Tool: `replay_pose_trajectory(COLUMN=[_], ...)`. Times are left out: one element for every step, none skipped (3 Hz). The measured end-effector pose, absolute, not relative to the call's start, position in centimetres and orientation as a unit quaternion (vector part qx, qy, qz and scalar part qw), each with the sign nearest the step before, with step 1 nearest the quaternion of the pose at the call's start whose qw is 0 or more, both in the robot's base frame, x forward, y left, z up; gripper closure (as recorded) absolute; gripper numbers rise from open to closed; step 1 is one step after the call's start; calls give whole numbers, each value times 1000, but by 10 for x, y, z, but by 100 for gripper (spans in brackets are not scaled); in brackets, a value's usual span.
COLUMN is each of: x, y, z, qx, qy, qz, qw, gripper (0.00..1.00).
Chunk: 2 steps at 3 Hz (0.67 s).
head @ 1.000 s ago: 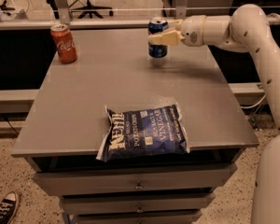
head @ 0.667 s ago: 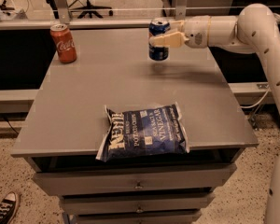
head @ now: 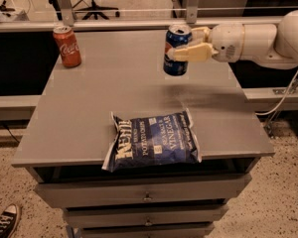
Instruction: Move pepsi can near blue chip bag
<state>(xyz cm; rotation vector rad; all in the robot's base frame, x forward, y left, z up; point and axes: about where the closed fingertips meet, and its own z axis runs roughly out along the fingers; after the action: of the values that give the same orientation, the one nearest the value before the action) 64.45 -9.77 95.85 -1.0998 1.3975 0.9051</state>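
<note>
The pepsi can [head: 176, 50] is dark blue with a silver top and hangs in the air above the back right of the grey table [head: 89, 108]. My gripper [head: 188, 44] reaches in from the right and is shut on the can, one finger in front and one behind. The blue chip bag [head: 154, 141] lies flat at the table's front edge, below and a little left of the can, well apart from it.
A red-orange Coca-Cola can [head: 67, 45] stands upright at the table's back left corner. My white arm [head: 253, 42] stretches along the back right. Drawers [head: 144, 195] sit under the tabletop. A shoe [head: 2, 222] is on the floor at bottom left.
The gripper has lifted the pepsi can off the table and carried it slightly toward the front.
</note>
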Motion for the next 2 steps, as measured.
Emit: replay_pose_trajectory(x=[619,595], y=[-111,-126], z=[946,933], qx=[-474,-477], qy=[583,587], qz=[380,380], qw=[539,533], gripper=[100,98])
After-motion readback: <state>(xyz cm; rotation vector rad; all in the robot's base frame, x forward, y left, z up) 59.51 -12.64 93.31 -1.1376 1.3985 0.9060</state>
